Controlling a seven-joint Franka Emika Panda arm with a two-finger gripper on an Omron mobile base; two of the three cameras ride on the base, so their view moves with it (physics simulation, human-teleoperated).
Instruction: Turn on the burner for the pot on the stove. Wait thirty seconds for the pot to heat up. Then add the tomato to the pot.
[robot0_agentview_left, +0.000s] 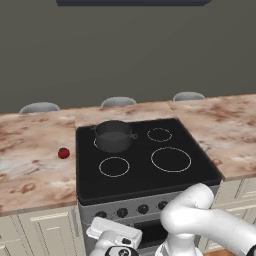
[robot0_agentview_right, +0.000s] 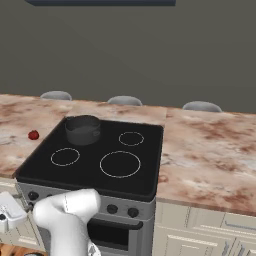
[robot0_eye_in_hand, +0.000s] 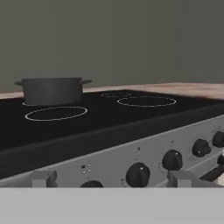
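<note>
Low down, jaws wide before stove (robot0_eye_in_hand: 131, 148) front edge, pot (robot0_agentview_left: 113, 135) back-left, tomato (robot0_agentview_left: 63, 153) beside stove's left edge.

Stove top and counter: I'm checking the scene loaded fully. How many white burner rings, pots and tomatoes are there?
White burner rings: 4, one under the pot
Dark grey pot: 1
Red tomato: 1
Total: 6

The arm (robot0_agentview_left: 200, 215) consisted of smooth, rounded white links with a glossy finish and dark joints. The hand (robot0_agentview_left: 114, 232) was a flat, box-shaped white housing with a dark underside. The gripper (robot0_eye_in_hand: 112, 179) carried two small, square-ended grey fingertips (robot0_eye_in_hand: 41, 178).
</note>
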